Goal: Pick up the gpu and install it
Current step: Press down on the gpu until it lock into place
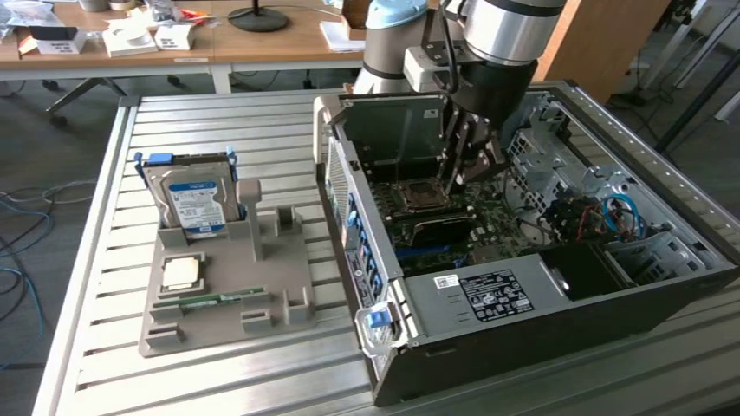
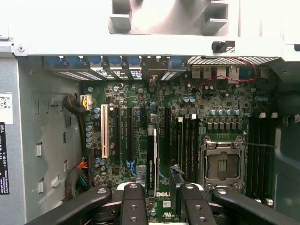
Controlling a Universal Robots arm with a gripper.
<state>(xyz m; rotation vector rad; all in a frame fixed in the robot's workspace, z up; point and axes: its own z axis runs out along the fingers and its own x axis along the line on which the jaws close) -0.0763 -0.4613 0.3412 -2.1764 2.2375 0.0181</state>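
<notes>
On a slatted metal table point(image 1: 104, 260), seen from the exterior view, an open desktop computer case point(image 1: 521, 260) lies on its side with the motherboard point(image 1: 463, 217) facing up. The robot arm point(image 1: 503, 35) reaches down into the case, and its gripper point(image 1: 469, 173) hangs just above the board, near the empty processor socket point(image 1: 418, 196). The gpu point(image 1: 439, 230) stands on edge in the motherboard, a dark card just below the socket in this view. On the exterior view's left, well apart from the case, a grey parts holder point(image 1: 231, 286) rests on the table. It carries a silver hard drive point(image 1: 194, 204) with a blue label standing upright, a processor chip point(image 1: 183, 274) lying flat, and a narrow green memory stick point(image 1: 214, 300).

In the wrist view, the camera looks straight down at the motherboard point(image 2: 140, 108). The gpu point(image 2: 151, 159) sits edge-up in a slot among the black expansion slots. The gripper point(image 2: 159, 206) has its black jaws apart, one either side of the card's near end, with small gaps showing; they do not visibly clamp it. The processor socket point(image 2: 222, 164) lies just beside them.
</notes>
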